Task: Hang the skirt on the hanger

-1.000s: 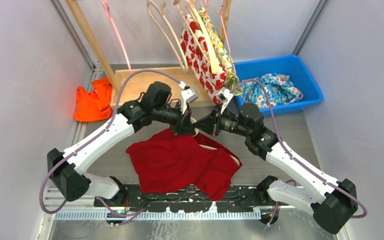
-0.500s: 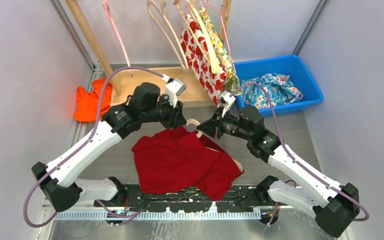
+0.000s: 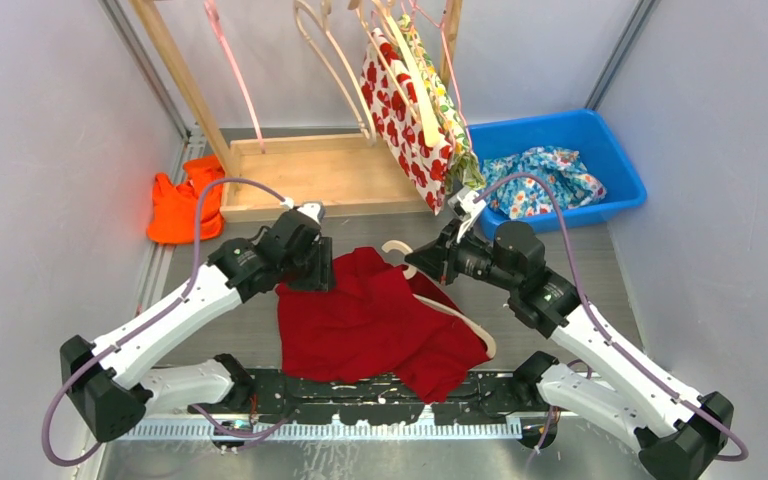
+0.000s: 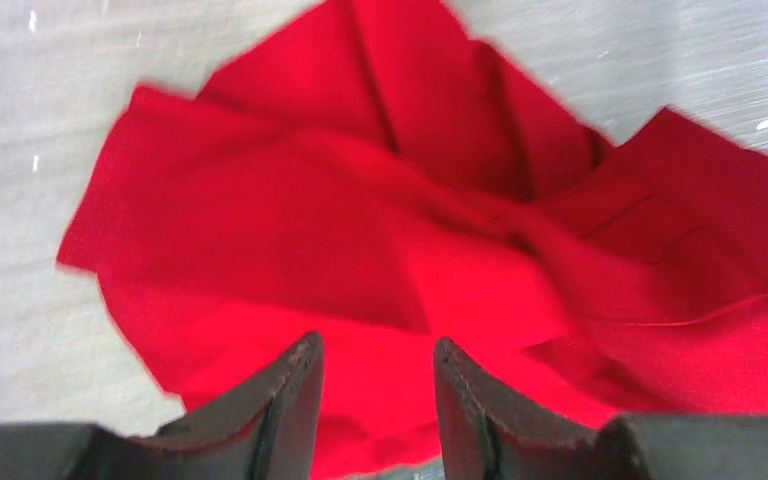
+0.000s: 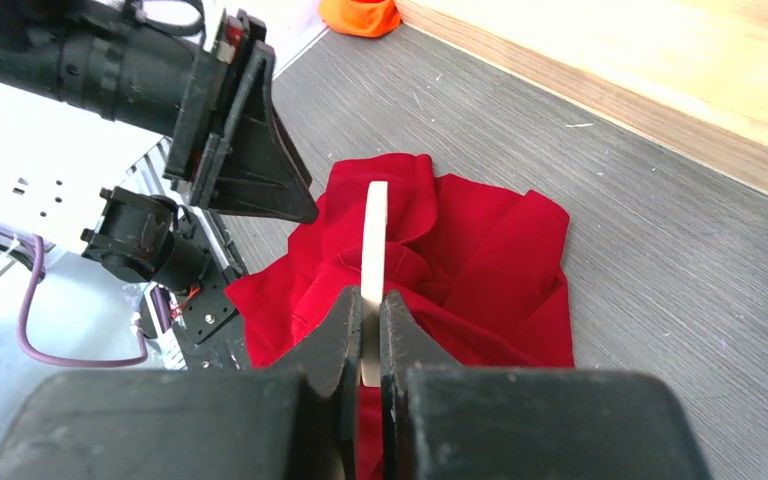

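Your skirt (image 3: 380,320) lies crumpled on the counter (image 3: 580,270), a heap of red folds below and between the two sets of jaws. The hanger (image 5: 373,240) is cream and its curved hook sticks out from the right jaws by the skirt's top. One of its arms shows along the cloth's right edge, and part of it is covered by the folds.

The right jaws are clamped together on the hanger's flat strip, close to its hook. The left jaws stand apart with nothing between them, tips pointing down over the skirt's left edge. They are clear of the cloth. In the right wrist view, the left jaws sit just left of the hanger's far end, above the fabric.

Beyond the right jaws and off to their right is a blue bin (image 3: 560,130) holding a blue floral garment (image 3: 545,180), bunched in its middle. Beyond both sets of jaws stands a wooden rack (image 3: 310,175) with bare hangers (image 3: 335,60) and a red-and-white printed garment (image 3: 405,110) hanging on it. Left of the left jaws and farther back, an orange cloth (image 3: 185,205) lies beside the rack's base.
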Robot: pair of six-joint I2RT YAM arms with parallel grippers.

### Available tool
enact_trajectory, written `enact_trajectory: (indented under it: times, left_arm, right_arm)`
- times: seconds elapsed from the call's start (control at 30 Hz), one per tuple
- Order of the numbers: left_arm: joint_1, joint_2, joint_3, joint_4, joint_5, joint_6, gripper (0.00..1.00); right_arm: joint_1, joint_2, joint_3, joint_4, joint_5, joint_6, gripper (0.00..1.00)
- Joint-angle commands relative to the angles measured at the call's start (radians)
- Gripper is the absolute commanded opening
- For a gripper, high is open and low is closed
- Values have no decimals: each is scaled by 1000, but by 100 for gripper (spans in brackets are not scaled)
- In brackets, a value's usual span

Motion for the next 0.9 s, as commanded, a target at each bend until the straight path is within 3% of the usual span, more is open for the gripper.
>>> enact_trajectory:
  times: [0.0, 0.23, 0.37, 0.5, 0.6, 0.63, 0.87]
  left_arm:
    - [5, 23, 8, -85, -97, -185, 45]
    - [14, 74, 4, -100, -193, -291, 49]
    - [28, 67, -24, -36, -176, -356, 63]
    - [29, 57, -44, -25, -177, -413, 66]
    - [31, 43, -74, 21, -169, -436, 95]
    - [30, 43, -89, 40, -159, -446, 100]
    - [30, 92, -155, 112, -208, -527, 99]
  right_arm:
    - [3, -31, -4, 31, 17, -5, 1]
    - [3, -35, -19, 42, 3, 7, 1]
    - [2, -37, -26, 50, 1, 13, 1]
    - [3, -41, -26, 55, -3, 16, 1]
    - [3, -42, -31, 68, -7, 21, 1]
    - [3, -44, -35, 76, -3, 27, 1]
    - [3, -44, -98, 171, 9, 76, 1]
